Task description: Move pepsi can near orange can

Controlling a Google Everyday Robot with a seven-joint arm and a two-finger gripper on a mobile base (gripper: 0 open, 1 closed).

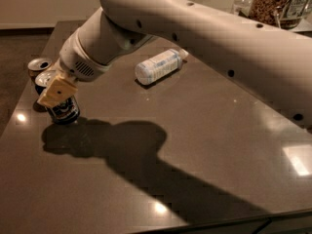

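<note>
The pepsi can (pixel 64 112) is dark blue with a white logo mark and stands tilted near the table's left edge, its silver top leaning back-left. My gripper (pixel 56 90) is at the can's upper part, with one tan finger pad (pixel 58 87) lying across it, and is shut on it. The orange can (pixel 38 65) stands just behind and to the left, at the table's left edge, a short gap from the pepsi can. Only its silver top and a bit of its side show. The pepsi can hides the other finger.
A white plastic bottle (pixel 158 66) lies on its side in the middle back of the dark table (pixel 204 145). Jars of food (pixel 275 1) stand off the back right corner. The table's left edge runs close to both cans.
</note>
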